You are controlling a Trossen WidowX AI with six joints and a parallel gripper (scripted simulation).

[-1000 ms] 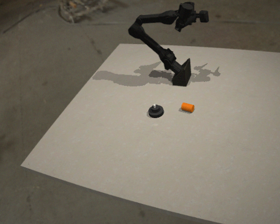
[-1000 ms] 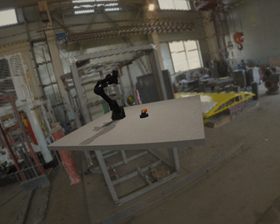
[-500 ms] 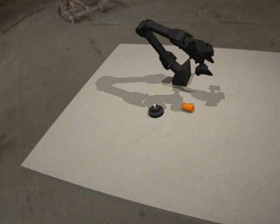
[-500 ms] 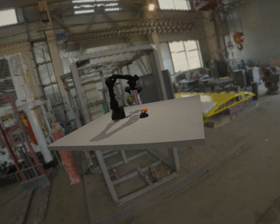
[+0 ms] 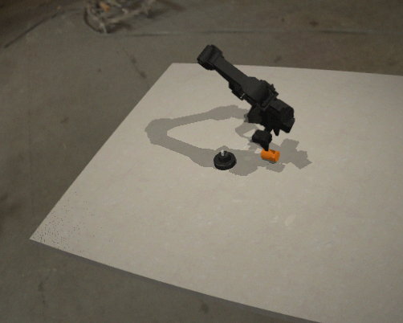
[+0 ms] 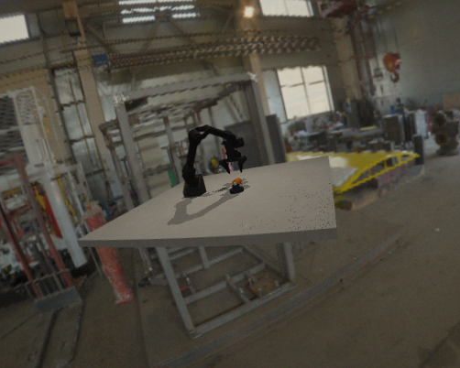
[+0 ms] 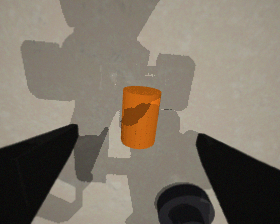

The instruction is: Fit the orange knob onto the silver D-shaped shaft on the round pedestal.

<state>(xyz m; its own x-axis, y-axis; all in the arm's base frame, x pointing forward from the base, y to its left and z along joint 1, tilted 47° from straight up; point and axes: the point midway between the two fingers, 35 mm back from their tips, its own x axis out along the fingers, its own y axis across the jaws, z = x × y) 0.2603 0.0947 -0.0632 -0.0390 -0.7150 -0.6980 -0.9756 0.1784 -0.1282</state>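
The orange knob lies on its side on the table. No hole can be made out in it. The black round pedestal stands upright to its left in the top view. Its silver shaft points up and is bare; its flat side cannot be made out. In the wrist view the pedestal is cut off by the lower edge. My gripper is open and empty, pointing down above the knob. In the wrist view the knob appears between the fingertips, its long axis running between them.
The pale table top carries the knob, the pedestal and the arm's base. The arm's shadow falls across the knob and around the pedestal. The pedestal is close beside the knob, towards the right finger in the wrist view.
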